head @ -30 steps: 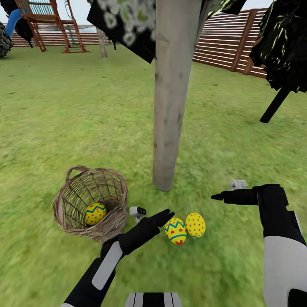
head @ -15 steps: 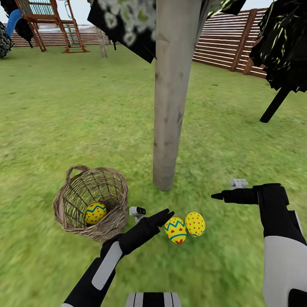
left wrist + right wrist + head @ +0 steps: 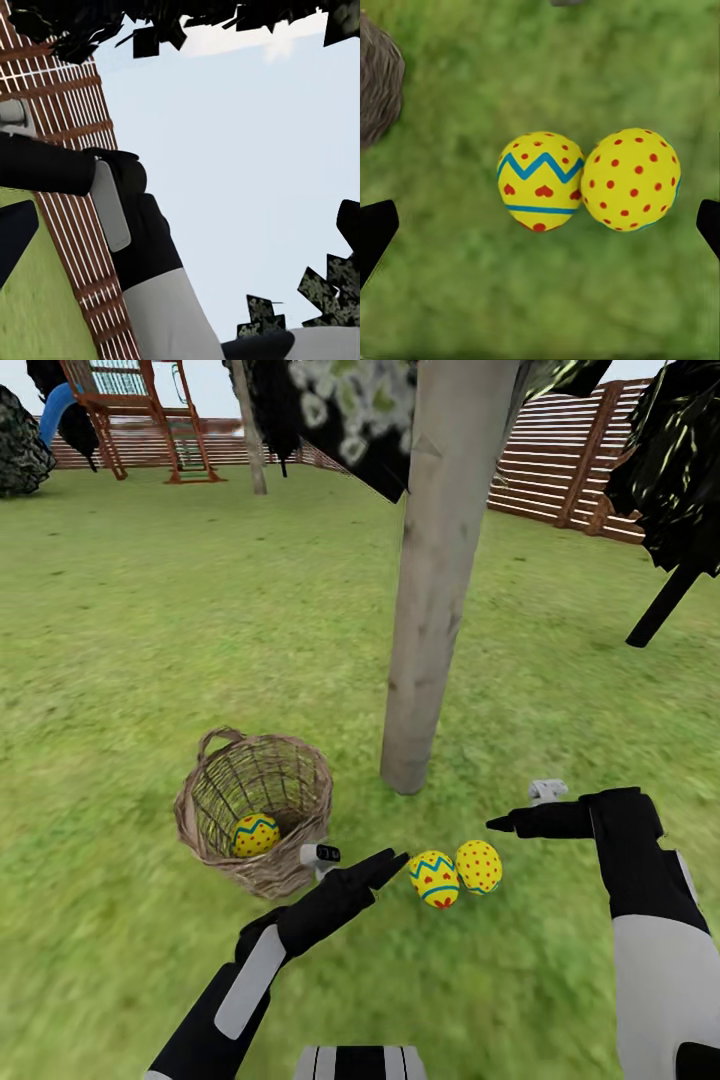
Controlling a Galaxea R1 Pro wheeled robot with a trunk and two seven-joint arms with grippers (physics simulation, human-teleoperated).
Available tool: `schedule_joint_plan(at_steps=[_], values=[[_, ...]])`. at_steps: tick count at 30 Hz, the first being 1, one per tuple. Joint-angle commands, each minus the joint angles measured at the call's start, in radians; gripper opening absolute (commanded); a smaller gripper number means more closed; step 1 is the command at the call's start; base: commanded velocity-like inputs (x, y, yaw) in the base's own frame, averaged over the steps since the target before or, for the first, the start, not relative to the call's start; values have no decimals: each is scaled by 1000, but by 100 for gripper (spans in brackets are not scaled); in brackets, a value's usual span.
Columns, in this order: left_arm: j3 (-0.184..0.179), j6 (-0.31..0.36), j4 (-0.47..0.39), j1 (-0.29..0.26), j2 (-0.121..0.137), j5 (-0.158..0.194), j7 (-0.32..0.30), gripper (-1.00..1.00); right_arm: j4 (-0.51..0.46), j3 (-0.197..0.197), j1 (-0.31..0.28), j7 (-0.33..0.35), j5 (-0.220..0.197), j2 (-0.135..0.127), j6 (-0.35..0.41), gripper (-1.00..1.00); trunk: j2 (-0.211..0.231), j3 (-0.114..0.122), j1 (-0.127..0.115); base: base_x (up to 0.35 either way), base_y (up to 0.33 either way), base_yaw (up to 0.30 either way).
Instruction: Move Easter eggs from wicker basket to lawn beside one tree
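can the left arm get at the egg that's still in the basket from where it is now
Probably yes. The zigzag egg lies inside the wicker basket, whose mouth is open and tipped toward the camera, and the left gripper hangs close beside it, with nothing between.

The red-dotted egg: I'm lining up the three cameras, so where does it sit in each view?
Head view: the red-dotted egg lies on the lawn near the tree base, touching the zigzag egg, on the side farther from the wicker basket.
Right wrist view: it lies on grass against the zigzag egg.
Left wrist view: not in it.
Shared landmark: the zigzag egg.
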Motion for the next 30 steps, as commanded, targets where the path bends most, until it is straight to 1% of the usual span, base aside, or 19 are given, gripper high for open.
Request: schedule_joint_plan(at_steps=[1,6,14,16,18,20,22,24,26,28,30], values=[[-1,8,1,-1,0,8,-5,100,-2,-1,0,10,9,0,5,100,0,-1,-1,-236,195,268],[-1,8,3,-1,1,8,-17,100,-6,-3,0,15,-4,0,9,100,0,-1,-1,-101,81,276],[0,9,-4,-1,7,10,-21,100,-48,-5,0,20,-8,2,11,100,0,-1,-1,-5,4,38],[2,11,-12,0,9,12,-37,100,-50,-4,0,20,-8,3,12,100,0,-1,-1,0,0,2],[4,15,-23,-1,25,23,-83,100,-51,-4,0,21,-9,3,13,100,0,-1,-1,0,0,0],[7,19,-33,-1,43,42,-125,100,-51,-4,0,20,-9,11,13,100,0,-1,-1,0,80,0],[9,21,-54,-1,80,88,-173,100,-52,-6,0,20,-10,31,13,100,0,-1,-1,-27,222,0],[9,21,-66,-1,96,123,-187,100,-53,-6,0,20,-10,49,13,100,0,-1,-1,-74,264,0],[9,21,-72,-1,110,157,-193,100,-53,-7,0,19,-10,70,11,100,0,-1,-1,-97,278,0],[9,21,-73,-1,115,172,-196,100,-54,-8,0,18,-10,79,9,100,0,-1,-1,-109,284,0],[9,21,-74,-1,117,175,-197,100,-55,-8,0,18,-10,81,9,100,0,-1,-1,-113,286,0]])
